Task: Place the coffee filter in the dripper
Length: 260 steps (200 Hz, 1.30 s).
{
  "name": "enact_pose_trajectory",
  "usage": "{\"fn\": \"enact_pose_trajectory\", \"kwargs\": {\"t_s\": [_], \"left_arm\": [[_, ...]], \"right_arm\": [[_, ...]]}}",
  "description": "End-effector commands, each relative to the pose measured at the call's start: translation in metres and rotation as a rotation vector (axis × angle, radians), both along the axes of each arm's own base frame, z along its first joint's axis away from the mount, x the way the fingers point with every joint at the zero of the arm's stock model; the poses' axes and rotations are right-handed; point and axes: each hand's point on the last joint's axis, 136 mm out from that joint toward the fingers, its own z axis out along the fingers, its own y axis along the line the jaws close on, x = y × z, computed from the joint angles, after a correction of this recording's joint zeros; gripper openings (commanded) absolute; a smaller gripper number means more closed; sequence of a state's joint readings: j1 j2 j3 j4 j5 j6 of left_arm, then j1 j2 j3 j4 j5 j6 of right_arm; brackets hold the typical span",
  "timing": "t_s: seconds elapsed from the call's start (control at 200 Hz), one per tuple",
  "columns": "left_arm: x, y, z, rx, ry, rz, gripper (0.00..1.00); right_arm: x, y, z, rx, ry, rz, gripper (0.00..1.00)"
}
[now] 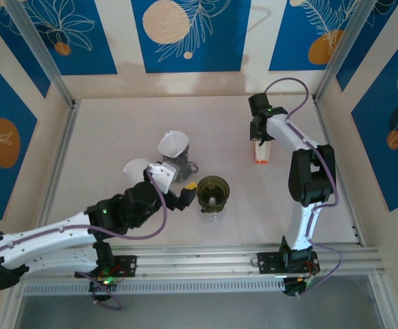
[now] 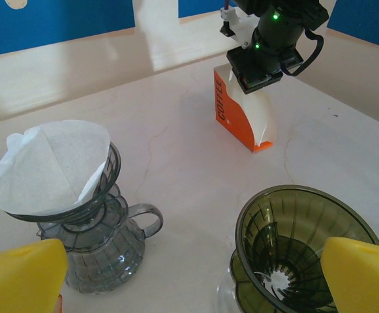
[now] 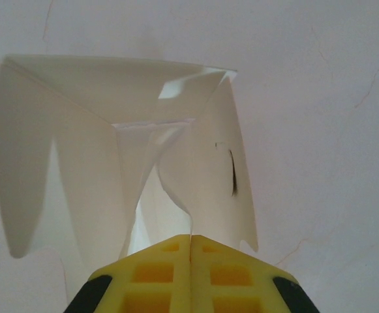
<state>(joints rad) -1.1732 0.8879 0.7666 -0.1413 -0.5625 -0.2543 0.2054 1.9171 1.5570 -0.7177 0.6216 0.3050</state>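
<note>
While the right gripper (image 3: 190, 242) stands over the orange filter box (image 1: 262, 153) at the far right of the table (image 1: 116, 123), its yellow pads are pressed flat together. A coffee filter (image 3: 176, 163) fans up from the box mouth, and its lower edge runs down into the seam between the pads. It appears pinched there, though the view is too close to confirm a single sheet is caught. Pinching the edge suits thin paper, which offers no body to grasp.

The target dripper (image 2: 267, 215), dark green and empty, sits on a glass base at table centre, well apart from the box.

The left gripper (image 2: 189, 264) hovers just beside that dripper with its jaws wide apart, holding nothing, plausibly ready to steady it.

A second dripper (image 2: 91, 228), to the left, already carries a paper filter (image 2: 52, 166).
</note>
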Motion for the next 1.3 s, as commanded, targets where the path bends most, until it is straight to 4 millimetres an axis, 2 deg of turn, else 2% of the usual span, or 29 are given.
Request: {"fn": "enact_pose_trajectory", "kwargs": {"t_s": [0.0, 0.265, 0.43, 0.6, 0.785, 0.885, 1.105, 1.295], "left_arm": [[0.004, 0.001, 0.003, -0.011, -0.014, 0.019, 1.00], [0.004, 0.000, 0.009, -0.024, -0.021, 0.012, 1.00], [0.004, -0.004, 0.009, -0.028, -0.019, 0.006, 1.00], [0.004, -0.006, 0.009, -0.031, -0.002, 0.002, 1.00], [0.003, -0.005, 0.013, -0.040, 0.002, 0.006, 1.00], [0.003, -0.004, 0.013, -0.046, 0.005, 0.010, 1.00], [0.004, -0.005, 0.012, -0.041, 0.012, 0.015, 1.00], [0.005, -0.005, 0.014, -0.045, 0.008, 0.017, 1.00]], "right_arm": [[-0.004, 0.002, 0.023, 0.011, -0.058, 0.000, 0.00], [-0.036, 0.006, 0.055, 0.005, -0.129, 0.001, 0.00], [-0.071, 0.003, 0.067, 0.013, -0.163, -0.018, 0.00], [-0.114, 0.010, 0.091, 0.093, -0.244, -0.009, 0.00], [-0.162, 0.037, 0.127, 0.172, -0.308, 0.101, 0.00], [-0.190, 0.057, 0.145, 0.252, -0.317, 0.191, 0.00], [-0.248, 0.105, 0.166, 0.432, -0.193, 0.388, 0.00], [-0.281, 0.128, 0.184, 0.550, -0.100, 0.475, 0.00]]}}
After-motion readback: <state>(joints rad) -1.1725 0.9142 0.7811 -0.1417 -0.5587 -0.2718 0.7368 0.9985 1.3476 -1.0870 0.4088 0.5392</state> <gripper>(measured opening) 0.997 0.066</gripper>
